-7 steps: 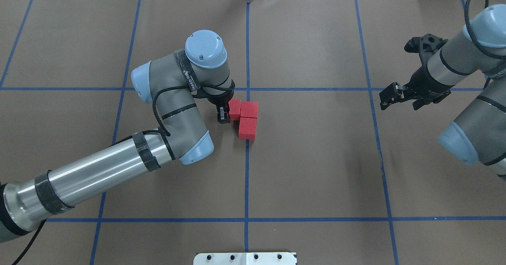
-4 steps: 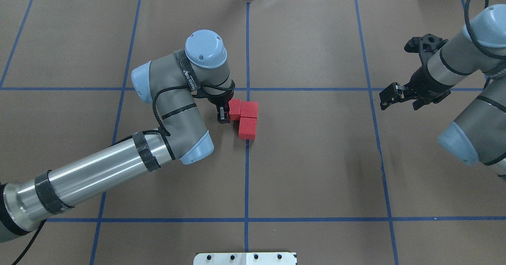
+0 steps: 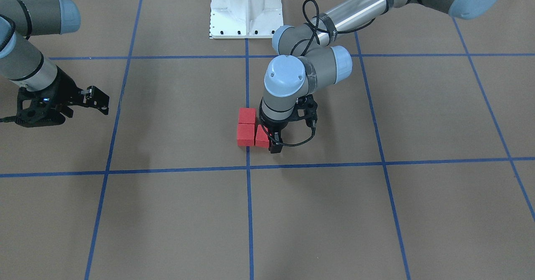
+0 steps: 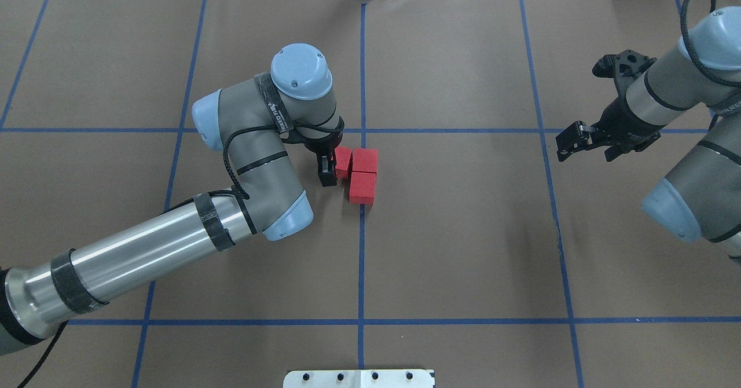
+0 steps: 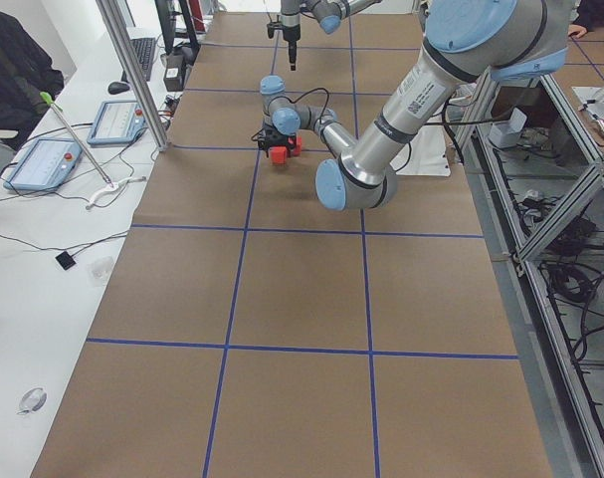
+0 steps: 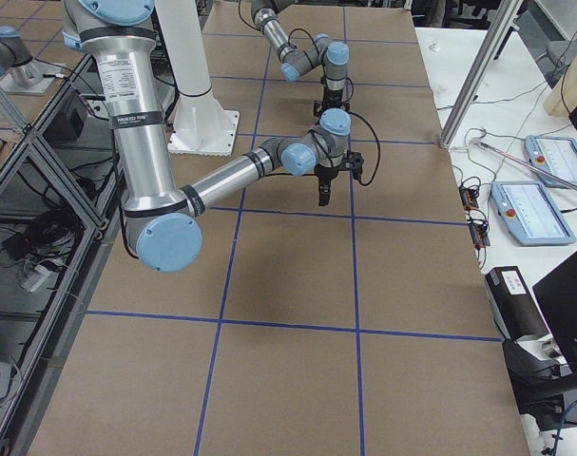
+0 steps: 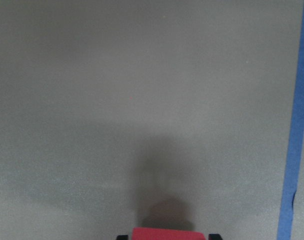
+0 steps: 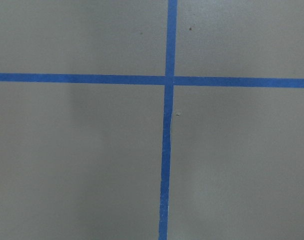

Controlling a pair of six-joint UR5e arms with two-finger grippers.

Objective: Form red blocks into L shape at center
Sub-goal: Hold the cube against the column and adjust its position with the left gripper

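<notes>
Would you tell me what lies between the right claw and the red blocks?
Only bare brown floor and one blue tape line separate the right claw from the red blocks, seen overhead.

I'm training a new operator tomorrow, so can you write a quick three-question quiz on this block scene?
1. True or false: the right gripper touches one of the red blocks.
2. How many red blocks lie at the middle tape line? A: two. B: three. C: four.
3. Which gripper's wrist view shows a block between its fingertips?

Key
1. False. It hangs far off to the side, over bare floor.
2. B. The three sit together in an L.
3. The left gripper, which is on the end block.
</notes>
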